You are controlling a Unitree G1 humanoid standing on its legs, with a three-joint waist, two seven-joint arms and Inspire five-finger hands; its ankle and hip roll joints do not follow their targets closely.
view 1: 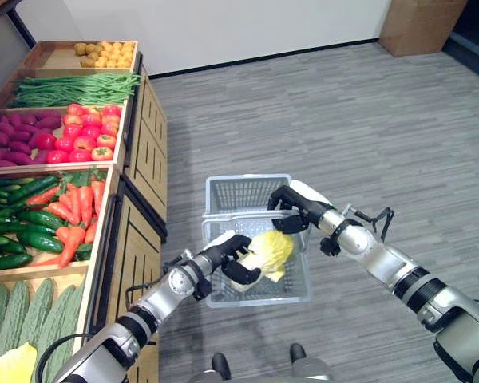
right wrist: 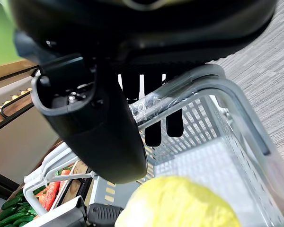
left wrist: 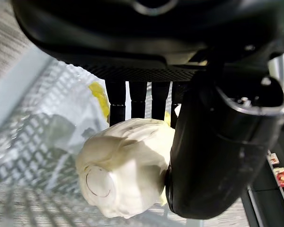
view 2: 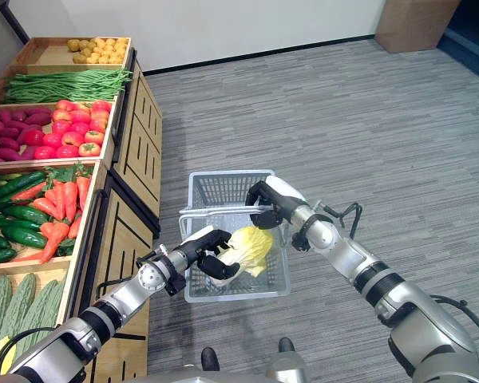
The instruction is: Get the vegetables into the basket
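Gripping the cabbage [view 1: 265, 255], your left hand [view 1: 227, 249] is curling fingers and thumb round its pale stem end, holding it inside the basket [view 1: 295, 289], leafy yellow top toward the right hand [view 1: 291, 201]. That right hand is clenching the basket's handle [right wrist: 180, 97], carrying it above the grey floor [view 1: 367, 120]. Carrots [view 1: 76, 211], cucumbers [view 1: 16, 219] and tomatoes [view 1: 84, 136] are lying in the crates beside you.

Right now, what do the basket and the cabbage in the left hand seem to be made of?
The basket looks like grey moulded plastic: thin perforated walls, smooth matte rim. The cabbage, gripped by the left hand, seems an artificial replica, perhaps foam or soft plastic: its pale base is smooth with a moulded circular mark. The right hand holds the basket's handle.
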